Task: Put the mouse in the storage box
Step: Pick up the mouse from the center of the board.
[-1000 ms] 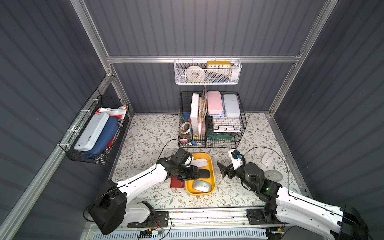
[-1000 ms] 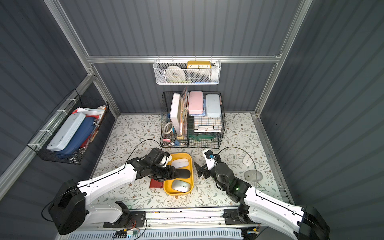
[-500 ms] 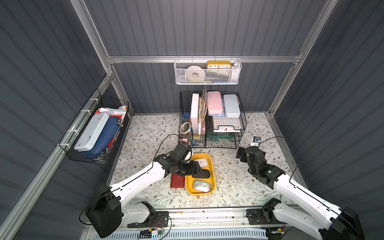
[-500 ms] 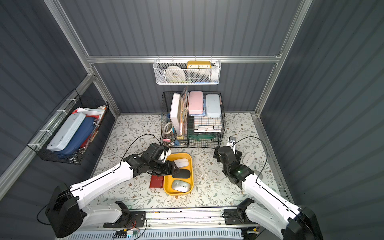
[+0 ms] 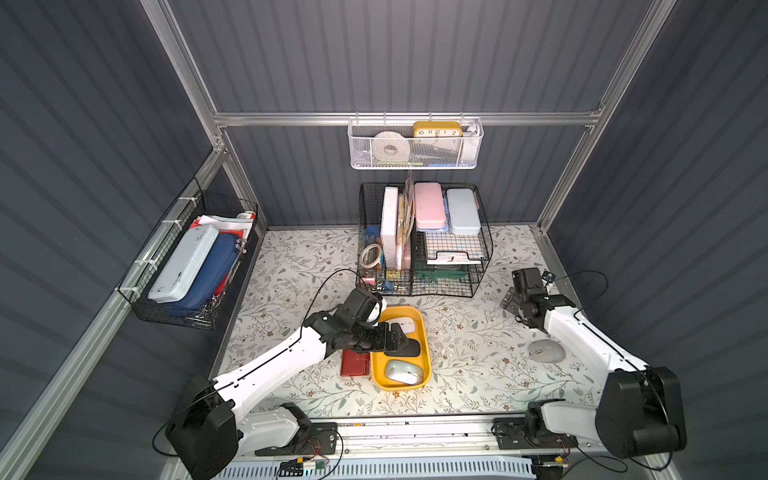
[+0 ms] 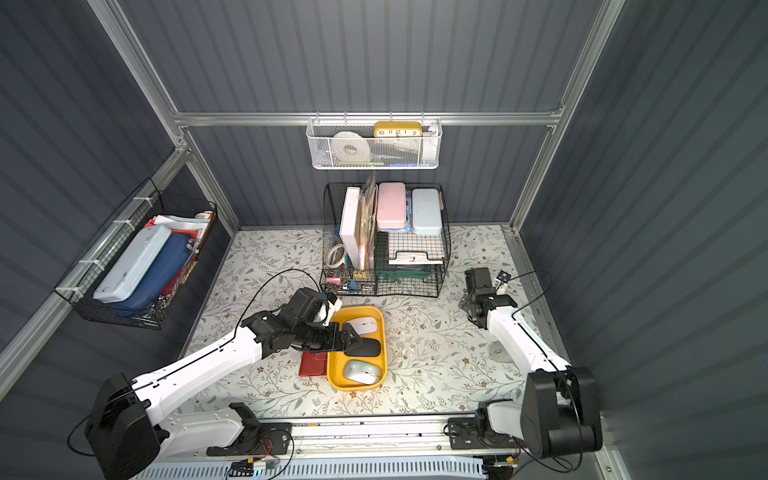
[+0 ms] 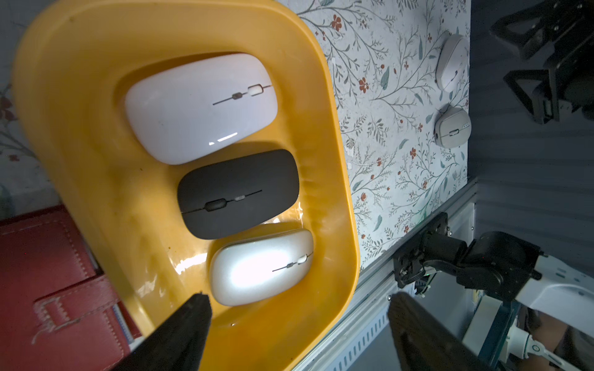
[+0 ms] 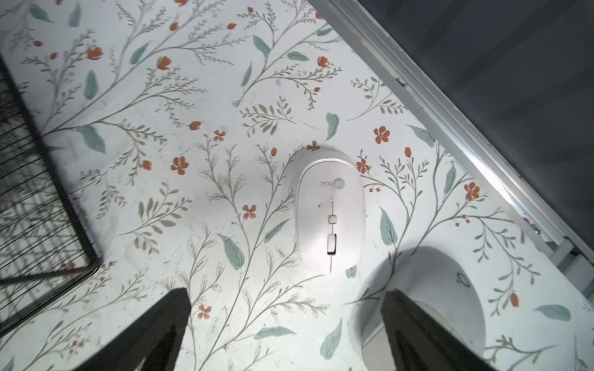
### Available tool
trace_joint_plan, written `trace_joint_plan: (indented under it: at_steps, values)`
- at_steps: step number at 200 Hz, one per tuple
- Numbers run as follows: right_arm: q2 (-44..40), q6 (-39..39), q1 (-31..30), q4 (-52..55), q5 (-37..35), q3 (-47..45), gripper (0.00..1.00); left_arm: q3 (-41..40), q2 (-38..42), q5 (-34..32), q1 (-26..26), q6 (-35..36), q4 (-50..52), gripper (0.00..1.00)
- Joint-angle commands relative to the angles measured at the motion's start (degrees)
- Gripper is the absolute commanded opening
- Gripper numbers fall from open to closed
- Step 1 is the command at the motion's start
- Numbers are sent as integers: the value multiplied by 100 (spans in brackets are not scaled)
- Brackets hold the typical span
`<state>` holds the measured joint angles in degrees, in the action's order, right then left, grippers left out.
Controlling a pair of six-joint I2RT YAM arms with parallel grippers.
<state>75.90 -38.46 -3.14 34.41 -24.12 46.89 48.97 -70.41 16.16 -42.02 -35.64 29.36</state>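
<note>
Low in the right wrist frame, holding right gripper (image 8: 286,290) fingers (image 8: 160,327) spread, facing the mouse (image 8: 331,212) lying lengthwise just up-frame.

The left pincer (image 7: 299,300) opened, releasing the black mouse (image 7: 238,192); right pincer (image 8: 285,295) swung toward a pale mouse (image 8: 331,212).

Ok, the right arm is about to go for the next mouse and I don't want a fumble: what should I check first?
1. Right gripper open, empty: ok.
2. White oval plastic mouse flat on the flowered tabletop, uncovered: ok.
3. That mouse between the fingers: not ok, it lies beyond them.
4. Clearance from the round grey mouse beside one finger: cannot tell.
5. Free room in the shallow yellow plastic storage box, holding three mice: cannot tell.
6. Left gripper open, empty: ok, but it hangs over the box.
</note>
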Motion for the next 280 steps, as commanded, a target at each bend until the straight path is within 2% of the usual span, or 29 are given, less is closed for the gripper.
trace_joint_plan:
  at_steps: [1,33,55,90,120,153,220,280]
  values:
    - [363,-1,454,100,620,223,99,-81,188,-67,2,69,157,99]
    - [1088,243,984,268,1306,673,99,-125,294,-144,1,91,175,99]
    - [1552,501,1142,345,1317,971,99,-183,325,-145,1,92,166,99]
    - [2058,548,1572,367,1907,1206,99,-355,401,-131,2,92,103,99]
    - [2368,640,1731,325,2140,1354,99,-384,445,-169,10,126,125,100]
    - [2713,701,1822,425,2070,1477,99,-392,404,-143,10,178,96,99]
    - [2763,773,1862,364,2210,1415,94,-500,339,-98,12,222,-26,99]
    - [2742,761,1858,291,2486,1284,76,-438,290,-88,10,249,-19,99]
